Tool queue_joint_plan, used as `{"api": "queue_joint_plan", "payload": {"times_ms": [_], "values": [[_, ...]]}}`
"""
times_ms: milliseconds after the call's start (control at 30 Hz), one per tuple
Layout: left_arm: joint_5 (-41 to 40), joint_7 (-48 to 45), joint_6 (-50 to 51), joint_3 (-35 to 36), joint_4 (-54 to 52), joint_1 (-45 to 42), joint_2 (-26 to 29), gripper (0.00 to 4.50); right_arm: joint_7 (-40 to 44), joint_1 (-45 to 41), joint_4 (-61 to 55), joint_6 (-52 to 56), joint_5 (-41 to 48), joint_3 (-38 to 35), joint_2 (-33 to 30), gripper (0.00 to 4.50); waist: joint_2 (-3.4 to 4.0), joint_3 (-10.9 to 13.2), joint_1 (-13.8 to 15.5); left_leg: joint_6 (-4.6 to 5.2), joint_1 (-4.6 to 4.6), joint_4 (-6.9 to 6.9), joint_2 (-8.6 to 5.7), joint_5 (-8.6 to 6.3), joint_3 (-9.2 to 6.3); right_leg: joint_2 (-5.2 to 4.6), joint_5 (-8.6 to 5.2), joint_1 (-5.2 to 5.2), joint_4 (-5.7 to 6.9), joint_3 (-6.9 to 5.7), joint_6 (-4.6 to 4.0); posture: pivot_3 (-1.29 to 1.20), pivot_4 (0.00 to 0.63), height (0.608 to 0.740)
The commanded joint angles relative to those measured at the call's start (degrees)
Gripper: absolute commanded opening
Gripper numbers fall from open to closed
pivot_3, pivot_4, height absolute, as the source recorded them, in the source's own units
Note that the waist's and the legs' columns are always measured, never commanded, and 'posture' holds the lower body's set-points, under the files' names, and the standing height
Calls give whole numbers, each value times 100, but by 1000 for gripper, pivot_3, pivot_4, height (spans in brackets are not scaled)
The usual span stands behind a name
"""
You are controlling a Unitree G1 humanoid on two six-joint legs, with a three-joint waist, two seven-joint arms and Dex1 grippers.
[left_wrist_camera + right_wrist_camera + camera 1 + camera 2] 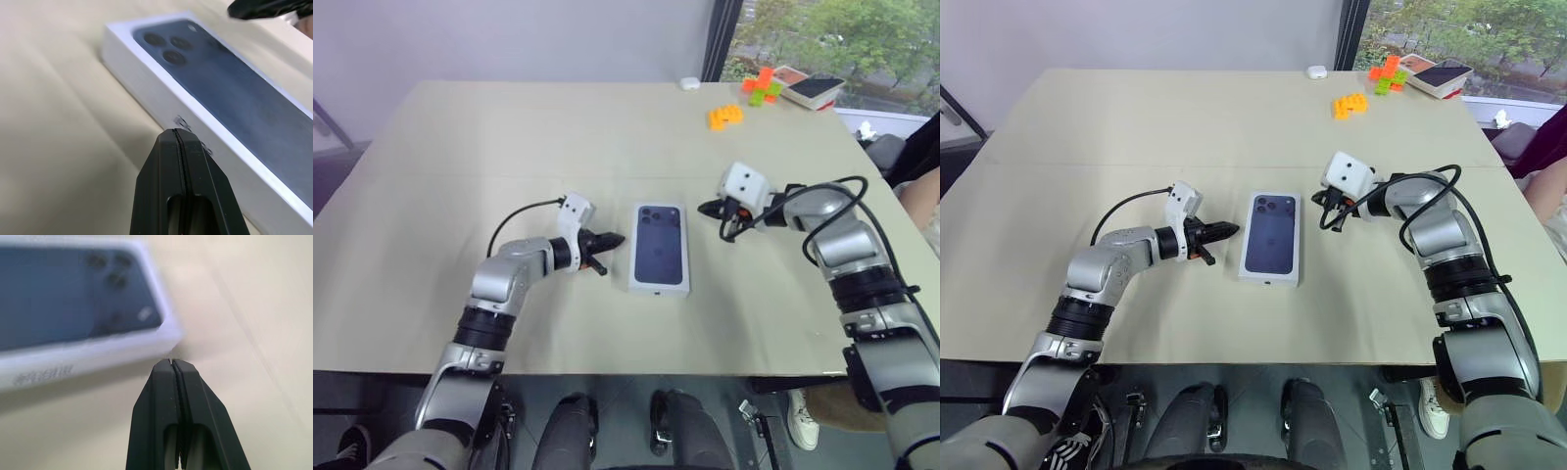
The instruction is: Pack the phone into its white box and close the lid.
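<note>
A closed white box (660,248) lies flat near the middle of a beige table (509,157), its lid (1271,235) on top with the dark blue phone picture facing up and the camera cluster at the far end; the phone itself cannot be seen, the lid covering whatever is inside.

The left gripper (610,241) hovers just left of the box, fingers pressed together and holding nothing, tips pointing right toward the box's long side but apart from it; in the left wrist view the black fingers (166,186) meet along a thin seam with the box's white side wall just beyond.

The right gripper (707,209) sits near the far right corner of the box, likewise closed and empty, pointing left and slightly down; the right wrist view shows its fingers (195,401) shut, the box corner close ahead but not touched.

At the far right of the table lie orange blocks (724,116), a cluster of orange and green blocks (761,84), a flat boxed item with a dark top (813,90) and a small white object (689,84); a shoe (803,419) shows on the floor at near right, beyond the table's edge.
</note>
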Motion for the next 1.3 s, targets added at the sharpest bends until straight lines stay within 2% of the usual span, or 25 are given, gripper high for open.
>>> {"api": "queue_joint_plan", "payload": {"times_ms": [33, 233, 367, 467, 633, 767, 967, 1067, 1167, 1200, 1267, 1300], "values": [[-26, 2, -197, 158, 49, -317, 1, 0, -95, -102, -105, 20, 174, -148, 136, 50, 0, 0, -1, 0, 0, 0, 0, 0, 2, -1, 0, 0, 0, 1, 0, 0, 150, 740], [60, 126, -583, 143, 709, -868, -458, 0, -791, -85, 95, 82, -34, -69, 629, 50, -1, -1, 12, 0, -2, 1, -4, 1, 3, -5, 1, 1, -1, 1, 1, 0, 150, 740], [305, 40, -958, -46, 1242, -1046, -685, 0, -851, 18, 11, 38, -77, 41, 749, 50, -1, -1, 2, -2, -4, 1, -8, 2, 4, -7, 2, 0, -2, 0, 4, 0, 150, 740], [710, -244, -1134, -536, 1474, -1041, -623, 0, -528, 265, -283, 152, -45, 249, 688, 50, -1, -1, -7, -6, -3, 0, -8, 4, 5, -5, 2, 0, -1, 0, 4, 0, 150, 740], [956, -634, -896, -912, 1466, -914, -407, 0, 110, 761, -909, 335, -38, 544, 317, 50, 1, -4, -5, 1, 7, -2, -8, 0, 3, -4, 2, 8, -1, -1, 4, 0, 150, 740], [859, -1322, -890, -1097, 874, -587, -4, 0, 614, 975, -1449, 658, 396, 400, 123, 50, 1, -5, -25, 5, 84, -13, -5, -3, 0, -4, 0, 78, -10, 1, 4, 0, 150, 740], [496, -1770, -490, -871, 265, -347, 296, 0, 1344, 1218, -2154, 1372, 1060, 372, -158, 50, 2, -5, -26, 5, 85, -12, 8, -3, -13, 0, 1, 76, -6, 5, 3, 0, 150, 740], [41, -1389, 16, -185, 267, -492, 212, 0, 952, 972, -2006, 1807, 1334, 7, 106, 50, 1, -4, -36, 5, 82, -9, 9, -3, -14, 0, 1, 74, -6, 6, 2, 0, 150, 740], [138, -1331, -522, 64, -13, -330, 486, 0, 540, 759, -1702, 1576, 1516, -428, 336, 50, 0, -3, -56, 6, 77, -7, 11, -2, -12, 0, 3, 66, -4, 9, -1, 0, 150, 740], [133, -1321, -547, 143, -90, -267, 598, 254, 481, 704, -1608, 1586, 1652, -584, 404, 16, 0, -3, -65, 5, 77, -8, 12, -2, -11, 1, 3, 64, -4, 9, -1, 0, 150, 740], [-8, -1306, -593, 417, -242, -132, 795, 895, 342, 638, -1437, 1479, 1749, -799, 459, 578, 1, -3, -66, 5, 77, -12, 14, -2, -12, 3, 4, 63, -4, 9, -1, 0, 150, 740], [-52, -1296, -611, 519, -287, -73, 881, 1380, 306, 650, -1348, 1299, 1679, -806, 432, 911, 1, -3, -66, 5, 77, -14, 15, -2, -13, 3, 4, 63, -4, 8, -1, 0, 150, 740]]}}
